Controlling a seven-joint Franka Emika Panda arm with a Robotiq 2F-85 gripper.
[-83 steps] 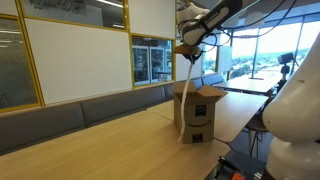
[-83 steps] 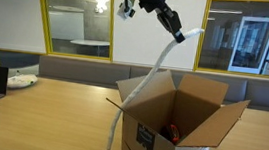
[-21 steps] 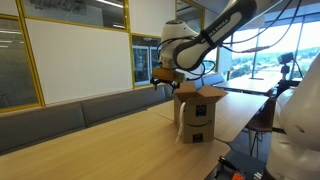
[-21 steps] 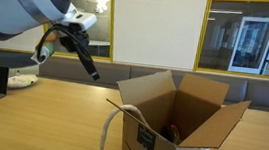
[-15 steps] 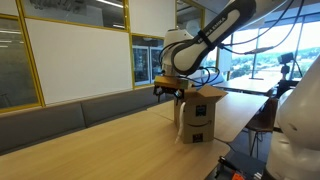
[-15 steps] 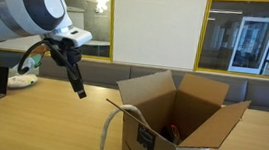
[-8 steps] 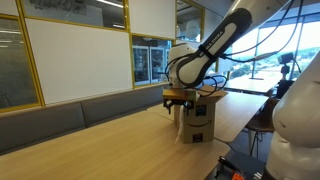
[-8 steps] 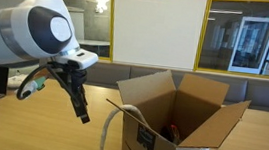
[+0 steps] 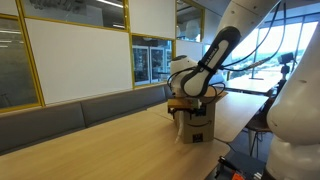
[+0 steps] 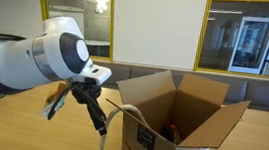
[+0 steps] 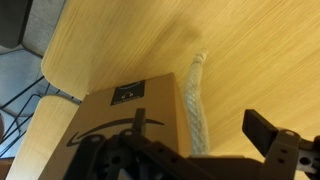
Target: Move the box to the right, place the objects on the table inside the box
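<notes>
**Wrist view: rope trails down the box beside a released gripper**

The gripper (image 11: pixel 190 162) hangs with its jaws spread wide and the rope between them; one dark finger (image 11: pixel 272 137) shows to the right. Beside it stands the brown box (image 11: pixel 120 125), its printed mark and label facing the camera. The cream-white rope (image 11: pixel 195 95) runs down that side of the box, and its far end lies on the wooden table (image 11: pixel 250 50) ahead of the hand.

In an exterior view the gripper (image 10: pixel 100 125) points down and slants toward the open box (image 10: pixel 174 125), just beside the near wall. The rope (image 10: pixel 119 112) arches over that wall and drops toward the tabletop next to the fingertips; whether they touch it cannot be told. A small red item (image 10: pixel 172 132) lies inside the box, beyond the hand.

In an exterior view the gripper (image 9: pixel 181 107) sits low against the box (image 9: pixel 202 118), with the rope (image 9: pixel 181 131) hanging below it to the table (image 9: pixel 110 148).
</notes>
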